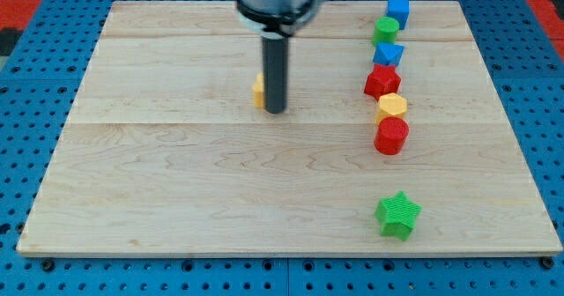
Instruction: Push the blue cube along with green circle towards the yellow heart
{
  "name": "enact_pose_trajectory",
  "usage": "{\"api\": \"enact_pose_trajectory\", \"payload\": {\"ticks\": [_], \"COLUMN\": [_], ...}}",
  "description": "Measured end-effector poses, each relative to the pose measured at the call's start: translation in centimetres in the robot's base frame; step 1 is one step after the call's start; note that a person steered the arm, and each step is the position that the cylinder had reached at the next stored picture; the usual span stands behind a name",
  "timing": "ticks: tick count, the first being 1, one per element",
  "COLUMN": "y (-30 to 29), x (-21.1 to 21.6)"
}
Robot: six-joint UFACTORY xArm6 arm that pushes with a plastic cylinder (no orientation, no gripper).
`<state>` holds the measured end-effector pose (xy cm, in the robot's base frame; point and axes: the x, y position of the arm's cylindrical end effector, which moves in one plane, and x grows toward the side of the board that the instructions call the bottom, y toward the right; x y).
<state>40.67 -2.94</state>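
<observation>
Standing upright near the middle of the table, the dark rod sets its tip (275, 111) against the right side of a yellow block (258, 91), mostly hidden, its shape unclear. No pincer shows, so its state cannot be told. The blue cube (398, 11) sits by the far right corner, touching the green circle (385, 29). Below them run a second blue block (388, 54), a red star (382, 81), a yellow hexagon (392, 106) and a red cylinder (391, 136). A green star (397, 214) lies near the table's near edge. Bare wood spreads across the left and near-centre.
</observation>
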Motion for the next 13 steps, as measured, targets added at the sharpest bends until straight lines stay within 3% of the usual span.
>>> {"api": "enact_pose_trajectory", "payload": {"ticks": [1, 2, 3, 4, 6, 7, 11, 12, 13], "y": [1.1, 2.9, 8.5, 12.2, 9.3, 12.3, 25.1, 24.2, 19.3], "x": [-4.4, -5.8, -6.6, -10.6, -17.7, -21.1, -20.7, -16.4, -15.2]}}
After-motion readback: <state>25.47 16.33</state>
